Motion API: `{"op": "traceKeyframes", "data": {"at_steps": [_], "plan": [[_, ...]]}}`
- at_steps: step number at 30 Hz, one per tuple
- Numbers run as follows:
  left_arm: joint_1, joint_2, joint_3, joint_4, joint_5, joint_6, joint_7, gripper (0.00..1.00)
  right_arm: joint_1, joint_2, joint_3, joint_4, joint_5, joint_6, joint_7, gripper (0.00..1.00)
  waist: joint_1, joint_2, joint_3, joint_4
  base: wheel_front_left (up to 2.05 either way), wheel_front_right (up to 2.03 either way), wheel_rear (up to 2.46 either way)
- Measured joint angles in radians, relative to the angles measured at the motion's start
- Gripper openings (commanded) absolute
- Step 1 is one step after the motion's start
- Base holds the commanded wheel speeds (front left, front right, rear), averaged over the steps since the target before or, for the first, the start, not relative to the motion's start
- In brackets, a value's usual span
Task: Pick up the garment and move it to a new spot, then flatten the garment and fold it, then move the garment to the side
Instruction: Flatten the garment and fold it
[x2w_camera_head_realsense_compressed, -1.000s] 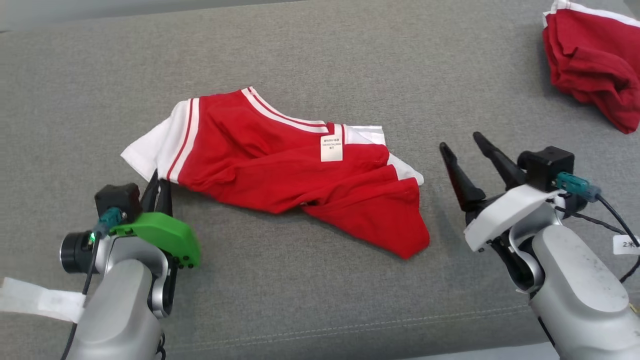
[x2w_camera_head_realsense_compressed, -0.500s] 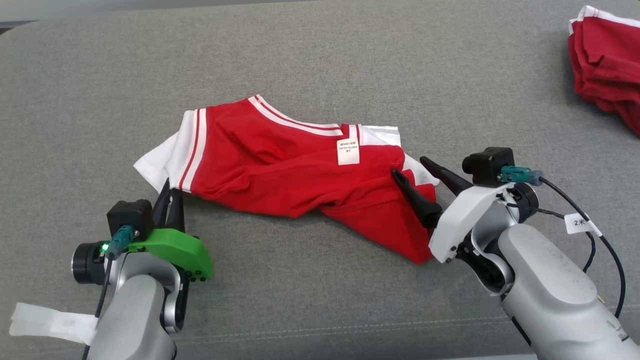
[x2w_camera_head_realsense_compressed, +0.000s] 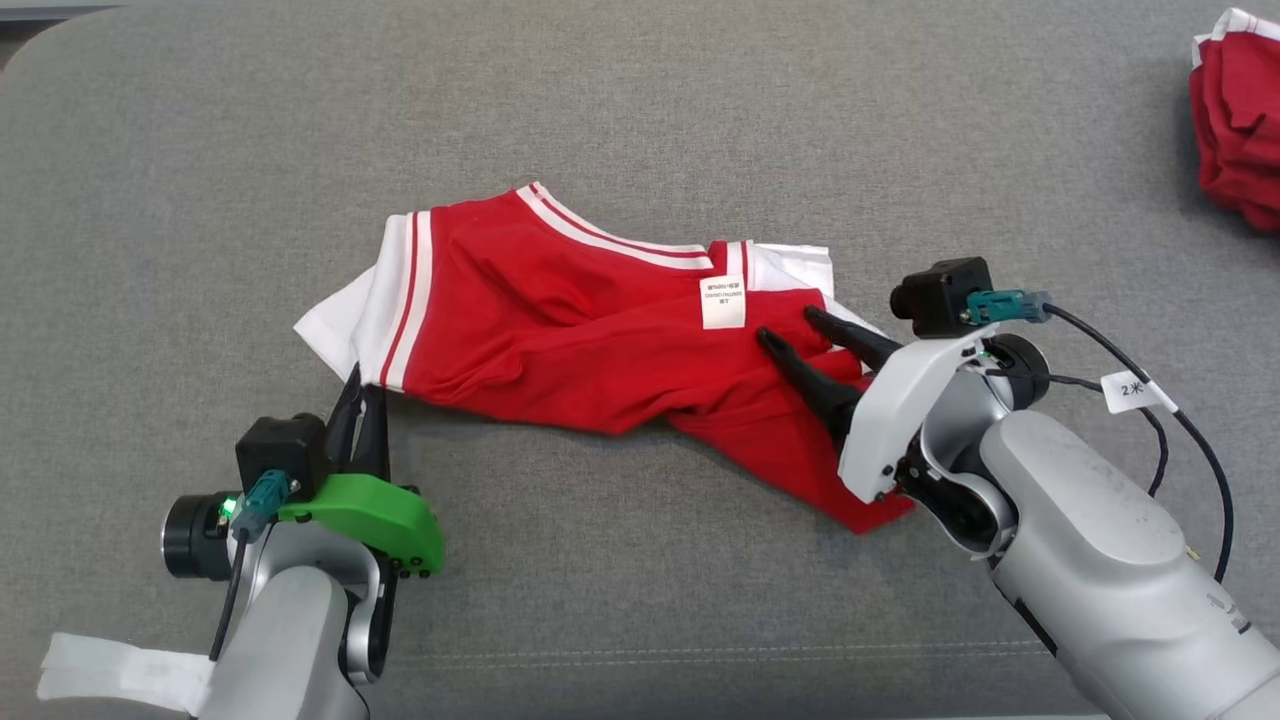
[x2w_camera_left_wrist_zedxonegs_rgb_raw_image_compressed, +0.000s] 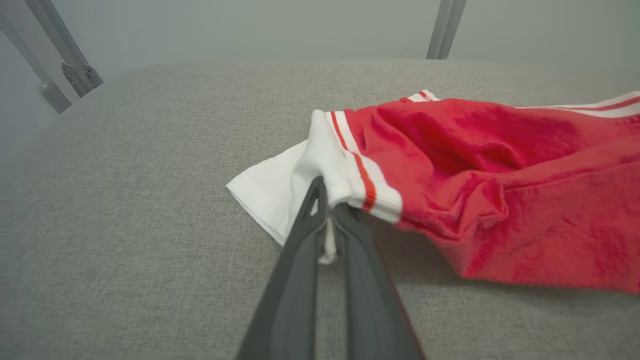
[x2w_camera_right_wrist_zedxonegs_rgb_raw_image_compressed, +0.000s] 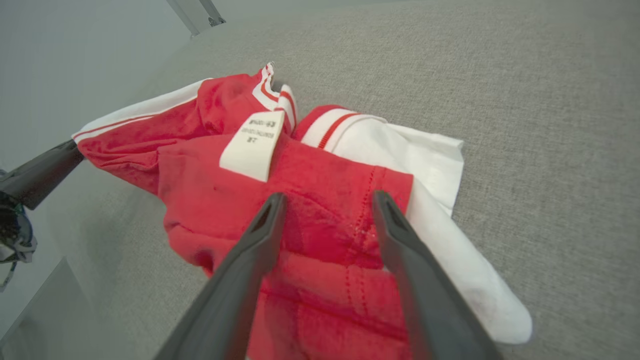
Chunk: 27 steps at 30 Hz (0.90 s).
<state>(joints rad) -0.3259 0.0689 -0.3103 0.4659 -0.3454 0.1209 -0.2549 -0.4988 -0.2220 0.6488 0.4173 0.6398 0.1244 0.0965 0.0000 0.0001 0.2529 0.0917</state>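
The garment (x2w_camera_head_realsense_compressed: 560, 340) is a crumpled red shirt with white, red-striped sleeves and a white label, lying on the grey cushion (x2w_camera_head_realsense_compressed: 640, 110). My left gripper (x2w_camera_head_realsense_compressed: 362, 385) is shut on the garment's white left sleeve (x2w_camera_left_wrist_zedxonegs_rgb_raw_image_compressed: 320, 165), cloth pinched between its fingers (x2w_camera_left_wrist_zedxonegs_rgb_raw_image_compressed: 300, 270). Over the red fabric at the garment's right end, near the other white sleeve (x2w_camera_right_wrist_zedxonegs_rgb_raw_image_compressed: 425, 155), my right gripper (x2w_camera_head_realsense_compressed: 790, 330) stands open. Its fingers (x2w_camera_right_wrist_zedxonegs_rgb_raw_image_compressed: 250, 260) straddle a stitched red hem (x2w_camera_right_wrist_zedxonegs_rgb_raw_image_compressed: 325, 225); nothing is gripped between them.
Another red garment (x2w_camera_head_realsense_compressed: 1240, 120) with white trim lies bunched at the far right edge. The cushion's front seam (x2w_camera_head_realsense_compressed: 640, 655) runs close to both arms. Metal frame legs (x2w_camera_left_wrist_zedxonegs_rgb_raw_image_compressed: 60, 55) stand beyond the cushion's far side.
My right gripper has swung in from the right and now hovers over the garment's right end, jaws slightly narrower. The head camera has shifted, sliding the scene rightward. The left grip is unchanged.
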Motion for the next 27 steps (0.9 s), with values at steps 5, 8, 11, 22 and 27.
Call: {"op": "traceKeyframes", "data": {"at_steps": [5,8,11,22,27], "plan": [[0.024,-0.001,0.016,-0.014,0.01,0.0,0.0,0.0,-0.033,-0.014,0.027,-0.001,0.023,0.0,0.002,0.22,0.0,0.0,-0.002,0.002,0.0,0.0,0.0],[0.03,-0.002,0.021,-0.023,0.017,0.0,0.0,0.0,-0.043,-0.035,0.041,-0.001,0.023,0.0,0.0,0.0,0.0,0.0,-0.003,0.0,0.0,0.0,0.0],[0.036,-0.006,0.036,-0.037,0.021,0.0,0.0,0.0,-0.053,-0.04,0.042,-0.019,0.03,0.0,-0.032,0.0,0.0,0.0,-0.007,-0.005,0.0,0.0,0.0],[0.047,-0.005,0.07,-0.081,0.06,0.0,0.0,0.0,-0.072,-0.08,0.075,-0.022,0.075,0.0,-0.046,0.31,0.0,0.0,-0.033,-0.05,0.0,0.0,0.0],[0.068,-0.007,0.046,-0.08,0.062,0.0,0.0,0.0,-0.043,-0.089,0.083,0.007,0.11,0.0,-0.034,0.76,0.0,0.0,-0.03,-0.053,0.0,0.0,0.0]]}}
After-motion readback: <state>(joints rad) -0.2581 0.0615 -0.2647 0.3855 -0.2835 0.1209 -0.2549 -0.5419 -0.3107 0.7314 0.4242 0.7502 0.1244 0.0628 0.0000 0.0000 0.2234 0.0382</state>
